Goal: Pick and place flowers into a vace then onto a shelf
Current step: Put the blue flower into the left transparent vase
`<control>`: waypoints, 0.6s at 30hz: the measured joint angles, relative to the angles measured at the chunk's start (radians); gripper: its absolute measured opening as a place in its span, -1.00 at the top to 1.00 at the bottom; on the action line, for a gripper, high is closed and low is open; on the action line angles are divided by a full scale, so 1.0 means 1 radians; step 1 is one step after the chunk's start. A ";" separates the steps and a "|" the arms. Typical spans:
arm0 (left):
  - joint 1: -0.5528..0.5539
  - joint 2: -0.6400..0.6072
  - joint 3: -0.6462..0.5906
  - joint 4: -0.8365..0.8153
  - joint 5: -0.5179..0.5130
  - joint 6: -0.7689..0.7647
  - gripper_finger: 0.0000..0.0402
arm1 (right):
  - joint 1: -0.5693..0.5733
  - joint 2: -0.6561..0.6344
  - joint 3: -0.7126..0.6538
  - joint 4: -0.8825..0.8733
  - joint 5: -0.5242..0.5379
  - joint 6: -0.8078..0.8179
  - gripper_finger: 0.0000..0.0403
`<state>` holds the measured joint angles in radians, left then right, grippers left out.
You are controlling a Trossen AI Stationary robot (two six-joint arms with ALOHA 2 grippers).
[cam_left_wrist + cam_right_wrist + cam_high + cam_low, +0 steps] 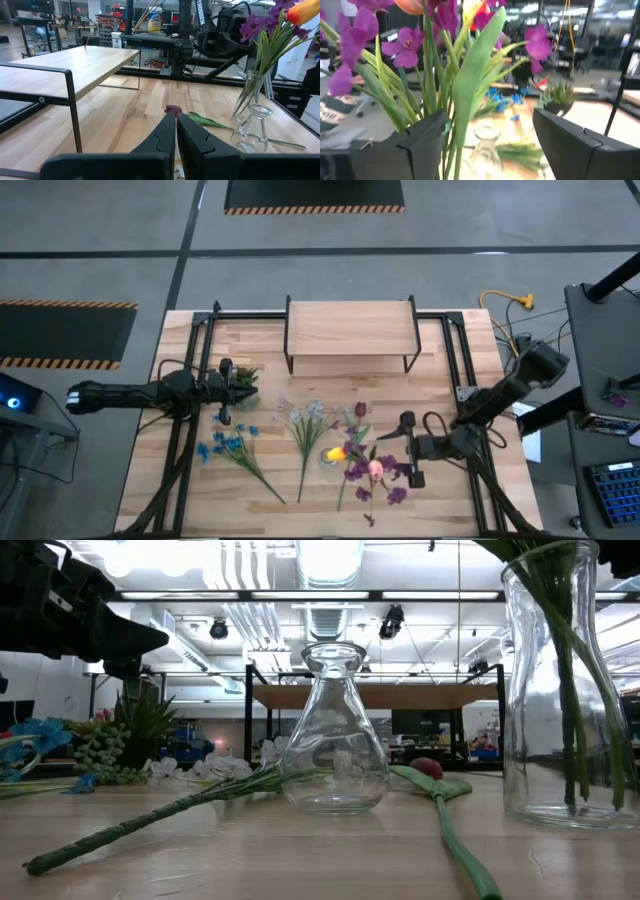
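At lower right of the overhead frame, the right claw (pixel 410 448) stands with its fingers spread wide apart, holding nothing, just beside a tall glass vase (pixel 556 690) packed with purple, pink and yellow flowers (pixel 372 470). The wrist view shows the green stalks rising between and just ahead of the open fingers, nothing pinched. Left of the bunch on the table (pixel 450 510) sits a small empty bulb vase (pixel 335 730); further left lie loose white-lilac stems (pixel 303 425) and blue stems (pixel 232 448), with one dark-red bud (pixel 428 768) lying flat near the centre. The shelf (pixel 350 328) waits bare at upper centre. The left claw (pixel 240 390), fingers pressed together and empty, hovers at centre left by a small potted plant (pixel 243 376).

The risk now looks plain: the tall vase seems top-heavy with blooms, and open fingers this close could snag a leaf or nudge the glass, tipping it onto the neighbouring small vase. Any lift to the shelf would likely need a firm, low grip.
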<state>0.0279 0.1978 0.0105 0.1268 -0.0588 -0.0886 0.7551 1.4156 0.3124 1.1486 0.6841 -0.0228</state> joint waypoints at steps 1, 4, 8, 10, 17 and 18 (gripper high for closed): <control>0.000 0.000 0.000 0.000 0.000 0.000 1.00 | 0.000 -0.033 -0.001 -0.055 -0.001 0.024 -0.44; 0.000 0.000 0.000 0.000 0.000 0.000 1.00 | 0.000 -0.134 0.003 -0.226 -0.004 0.082 -0.45; 0.000 0.000 0.000 0.000 0.000 0.000 1.00 | 0.002 -0.272 0.009 -0.437 -0.004 0.164 -0.44; 0.000 0.000 0.000 0.000 0.000 0.000 1.00 | 0.002 -0.333 0.009 -0.526 -0.005 0.209 -0.43; 0.000 0.000 0.000 0.000 0.000 0.000 1.00 | 0.002 -0.472 0.009 -0.698 -0.066 0.252 -0.39; 0.000 0.000 0.000 0.000 0.000 0.000 1.00 | 0.002 -0.483 0.009 -0.706 -0.089 0.250 -0.39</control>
<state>0.0279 0.1978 0.0105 0.1268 -0.0587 -0.0886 0.7567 0.9330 0.3214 0.4422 0.5947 0.2270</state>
